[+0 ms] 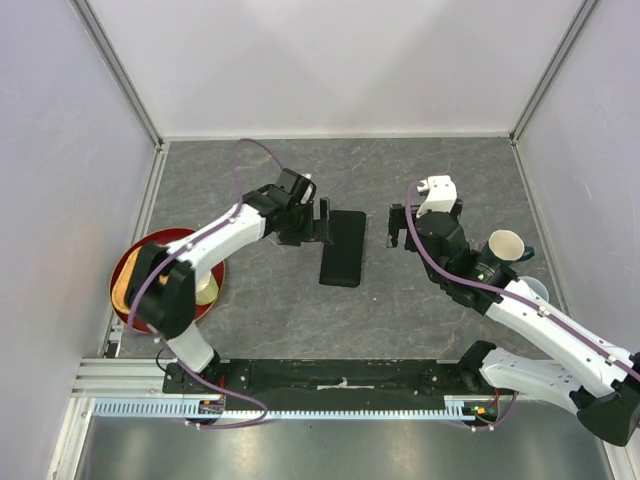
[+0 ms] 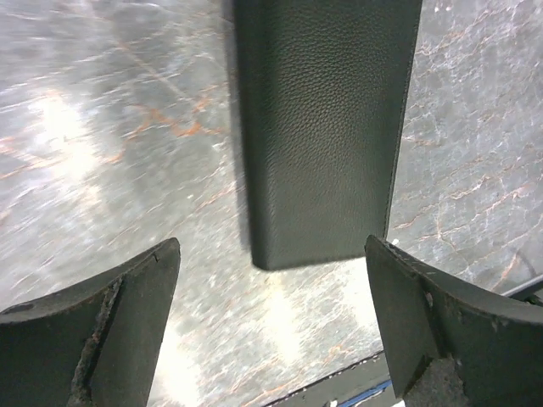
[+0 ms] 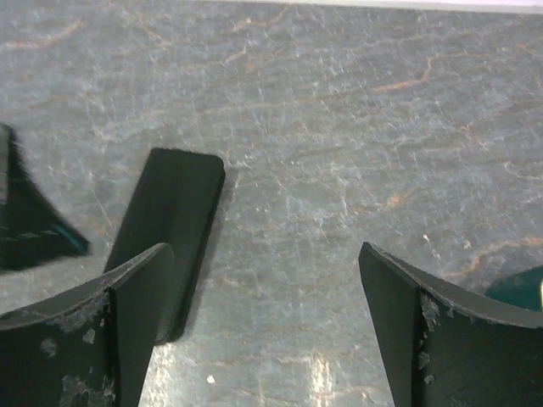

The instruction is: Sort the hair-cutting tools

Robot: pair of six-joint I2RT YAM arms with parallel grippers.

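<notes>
No scissors or combs show in any view. A flat black rectangular case [image 1: 343,248] lies closed in the middle of the table. My left gripper [image 1: 318,224] is open and empty, just left of the case's far end; in the left wrist view the case [image 2: 327,127] lies ahead between my open fingers [image 2: 110,331], untouched. My right gripper [image 1: 398,226] is open and empty, a little to the right of the case; in the right wrist view the case [image 3: 174,220] lies beside and partly behind my left finger [image 3: 110,322].
A red bowl [image 1: 135,262] sits at the left edge with something pale inside. A dark teal cup [image 1: 505,244] with a cream inside stands at the right, behind my right arm. The metal rail [image 1: 330,380] runs along the near edge.
</notes>
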